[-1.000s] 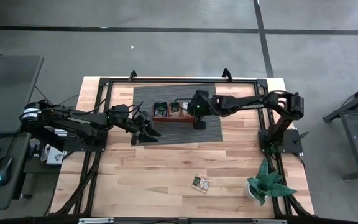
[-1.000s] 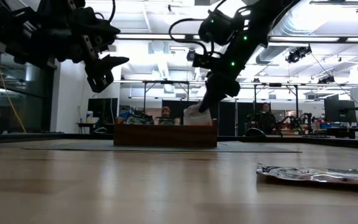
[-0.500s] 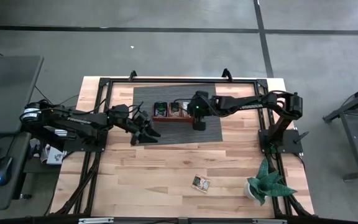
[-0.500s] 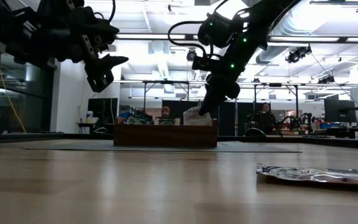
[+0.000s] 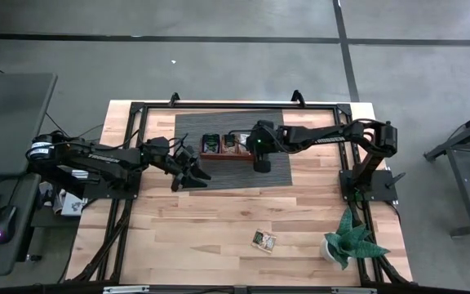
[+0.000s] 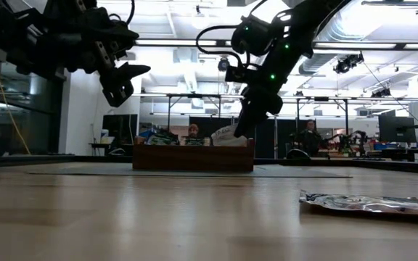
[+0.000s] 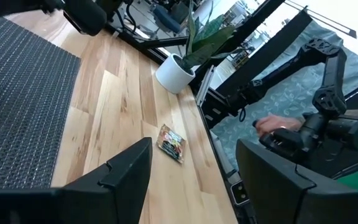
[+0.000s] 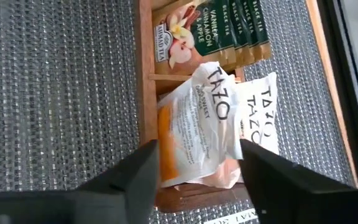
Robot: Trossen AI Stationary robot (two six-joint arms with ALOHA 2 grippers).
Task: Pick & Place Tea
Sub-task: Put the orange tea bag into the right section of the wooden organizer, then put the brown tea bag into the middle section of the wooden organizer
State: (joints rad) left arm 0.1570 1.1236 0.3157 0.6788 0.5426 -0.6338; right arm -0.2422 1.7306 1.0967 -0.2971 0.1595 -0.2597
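A brown wooden tray (image 5: 225,155) stands on the dark mat (image 5: 280,170). My right gripper (image 8: 197,186) hangs open over the tray's right-hand compartment. An orange-and-white tea sachet (image 8: 194,134) lies between its fingers, on top of another white sachet (image 8: 260,115). It leans inside the tray (image 6: 193,157) in the low view. Dark green sachets (image 8: 219,31) fill the compartment beside it. One loose sachet (image 5: 263,239) lies flat on the bare wood near the front edge. My left gripper (image 5: 190,175) hovers open above the mat's left edge, holding nothing. My right gripper stands open from above, a finger on either side of the orange-and-white sachet's lower end (image 8: 185,174). Whether the fingers (image 8: 132,180) still touch its edges, I cannot tell. The sachet rests in the tray compartment.
A potted plant (image 5: 348,241) stands at the table's front right corner. Black frame rails run along the table's sides. Bare wood lies between the mat and the loose sachet (image 7: 171,142). A person's hand (image 7: 275,126) shows beyond the table's edge in the left wrist view.
My right gripper has opened over the tray and let go of the orange-and-white sachet. The sachet stood upright between the fingers before; now it leans over inside the compartment.
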